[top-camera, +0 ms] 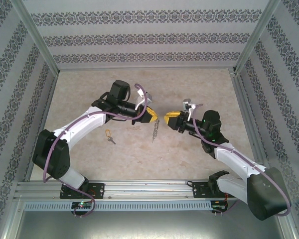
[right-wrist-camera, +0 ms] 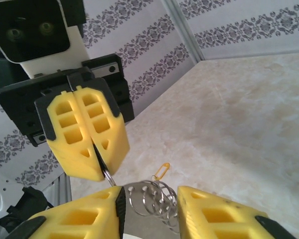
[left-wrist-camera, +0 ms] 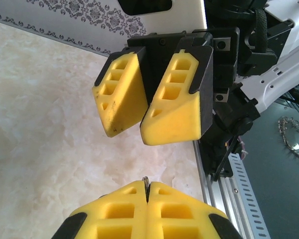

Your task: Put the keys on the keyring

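Early days imo. Left gripper (right-wrist-camera: 94, 167) clamped on keyring (right-wrist-camera: 107, 175), chain (right-wrist-camera: 152, 204) dangling. Right gripper (right-wrist-camera: 149, 194) narrow gap, gripping nothing I can see. Key (top-camera: 111, 141) lying on table (top-camera: 199, 84), well apart, not threaded.

left pincer (top-camera: 152, 115) clamped shut, tip to tip with right pincer (top-camera: 169, 118), its jaws apart.

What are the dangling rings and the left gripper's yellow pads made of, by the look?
Keyring: thin silvery wire loops with a bright sheen, likely steel. Left gripper pads: matte yellow, moulded with hollow cells; plastic or firm rubber, can't tell which.
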